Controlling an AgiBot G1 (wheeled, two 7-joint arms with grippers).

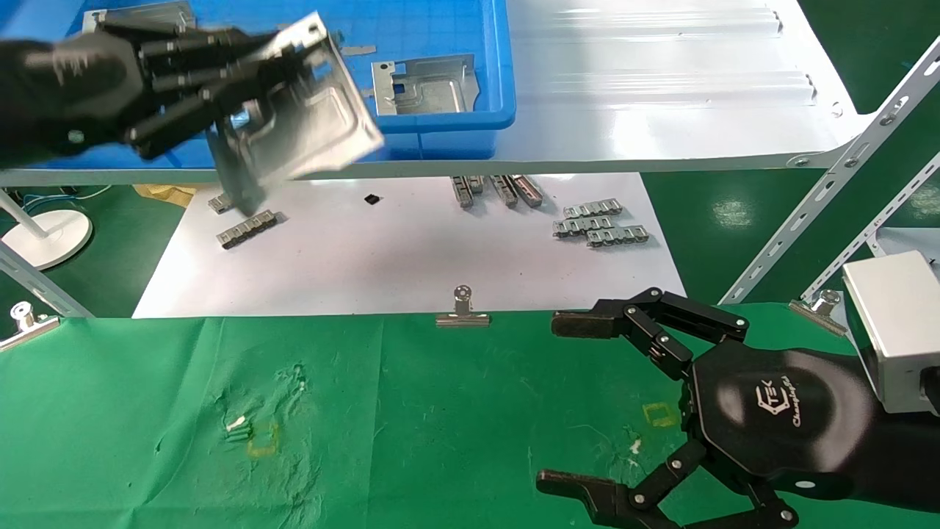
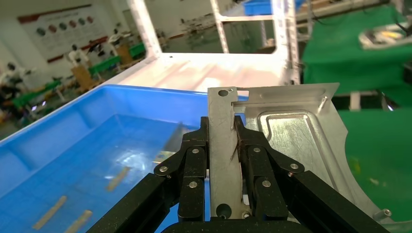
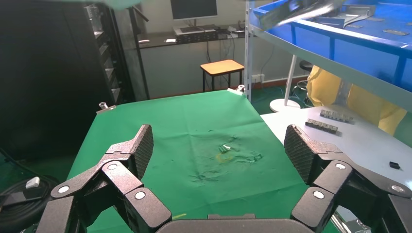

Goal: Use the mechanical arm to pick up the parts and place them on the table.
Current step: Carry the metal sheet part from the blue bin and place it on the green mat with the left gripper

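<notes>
My left gripper (image 1: 257,95) hangs at the upper left, above the front edge of the blue bin, shut on a silvery sheet-metal part (image 1: 316,117). The part is tilted. In the left wrist view both fingers (image 2: 194,160) clamp the part's bent-up side wall, and its embossed plate (image 2: 291,136) spreads out beyond them. A second part (image 1: 424,87) lies flat in the bin, and a third (image 1: 139,15) shows at the bin's far left corner. My right gripper (image 1: 564,402) hovers open and empty over the green table (image 1: 411,426) at the lower right; its view shows bare cloth (image 3: 219,145) between the fingers.
The blue bin (image 1: 485,117) stands on a glossy white shelf (image 1: 661,88). Below it a white board (image 1: 411,257) carries grey ridged strips (image 1: 598,224). Binder clips (image 1: 463,312) hold the cloth's far edge. Slanted metal struts (image 1: 830,184) rise at the right. Yellow squares (image 1: 263,438) mark the cloth.
</notes>
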